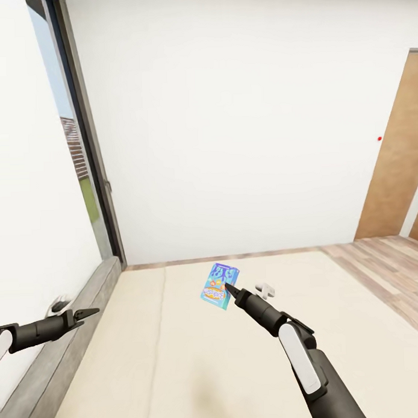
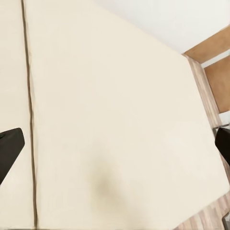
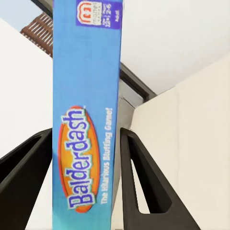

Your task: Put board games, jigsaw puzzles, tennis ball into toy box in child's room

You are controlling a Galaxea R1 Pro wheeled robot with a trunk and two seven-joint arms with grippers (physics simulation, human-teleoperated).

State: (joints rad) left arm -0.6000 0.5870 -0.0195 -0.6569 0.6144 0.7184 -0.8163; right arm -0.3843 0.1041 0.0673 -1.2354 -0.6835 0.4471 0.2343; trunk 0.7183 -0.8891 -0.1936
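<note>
A small blue board game (image 1: 219, 285) reading Balderdash is pinched by one edge in my right gripper (image 1: 231, 291) and held tilted over the middle of the bed (image 1: 178, 361). In the right wrist view the box (image 3: 86, 96) stands between the two dark fingers (image 3: 143, 191), which press on its flat faces. My left gripper (image 1: 86, 312) hovers at the bed's left side above the grey headboard (image 1: 69, 340). In the left wrist view its fingertips (image 2: 9, 148) sit far apart with only bare beige mattress (image 2: 120, 120) between them.
A tall window (image 1: 81, 177) with a dark frame runs along the left wall. A white wall closes the far side. A brown door (image 1: 397, 160) and wood floor (image 1: 386, 269) lie to the right of the bed. A small white shape (image 1: 265, 289) shows beside the right gripper.
</note>
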